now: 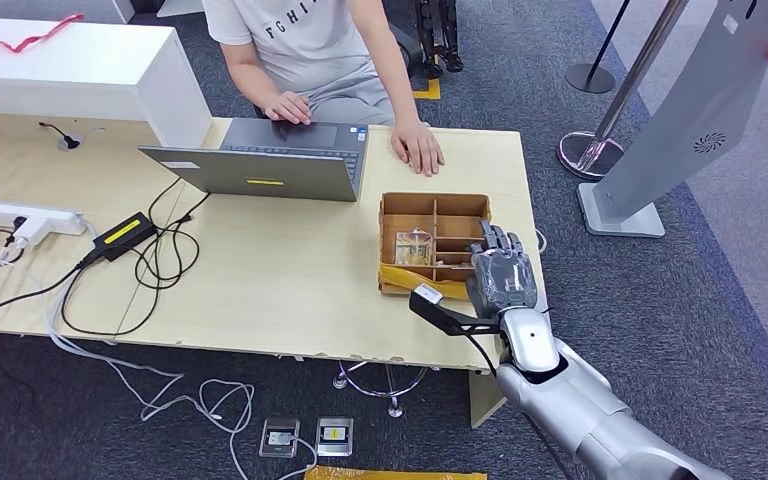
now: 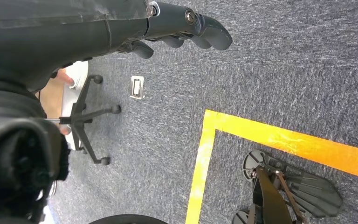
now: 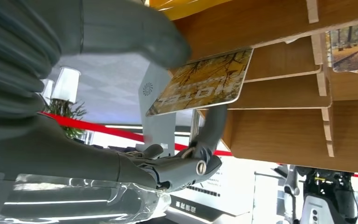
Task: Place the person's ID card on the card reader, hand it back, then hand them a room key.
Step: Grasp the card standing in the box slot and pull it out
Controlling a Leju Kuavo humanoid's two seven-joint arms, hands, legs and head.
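Observation:
A room key card with an autumn-tree print and hotel lettering is pinched between the thumb and a finger of my right hand. The card is right against the wooden dividers of the compartment box. From the head view, my right hand sits over the right side of this wooden box. More printed cards lie in a left compartment. The person's hand rests flat on the table beyond the box. My left hand hangs over the carpet, holding nothing.
An open grey laptop stands in front of the seated person, whose other hand is on it. A power brick, cables and a white power strip cover the table's left. A grey kiosk stand and stanchion base stand right.

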